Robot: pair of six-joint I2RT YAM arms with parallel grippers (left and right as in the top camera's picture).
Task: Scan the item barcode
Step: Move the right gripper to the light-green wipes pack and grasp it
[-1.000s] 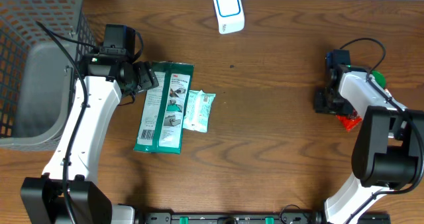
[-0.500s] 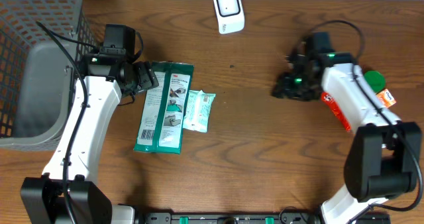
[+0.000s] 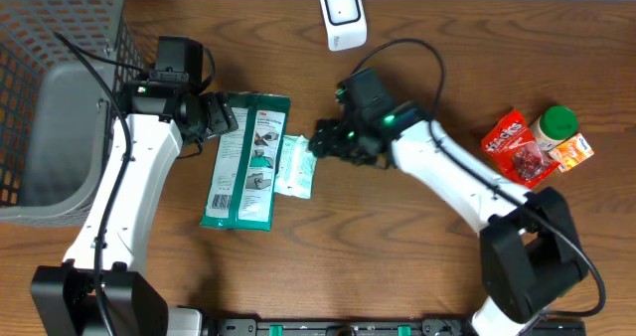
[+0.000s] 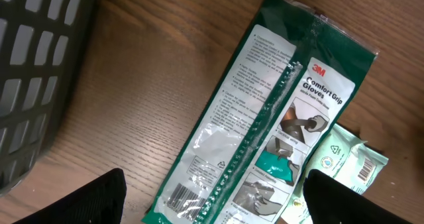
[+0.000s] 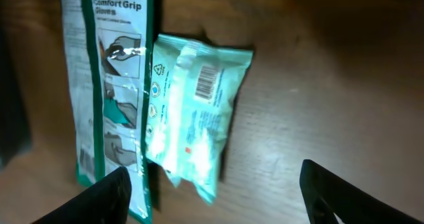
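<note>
A green 3M gloves pack [image 3: 246,162] lies flat at centre left, its barcode [image 4: 179,196] facing up at its lower end. A pale teal wipes pack [image 3: 298,165] overlaps its right edge and shows a small barcode [image 5: 209,81]. The white scanner [image 3: 343,16] stands at the table's back edge. My left gripper [image 3: 221,115] hangs open over the top left corner of the gloves pack [image 4: 265,118], holding nothing. Beside the right edge of the wipes pack [image 5: 195,118], my right gripper [image 3: 320,139] is open and empty.
A grey plastic basket [image 3: 60,97] fills the far left. At the right lie a red snack packet [image 3: 517,145], a green-lidded jar [image 3: 555,125] and an orange packet [image 3: 574,149].
My right arm has swung left from the items at the right to the wipes pack, and its jaws have opened wider. The left arm has not moved.
</note>
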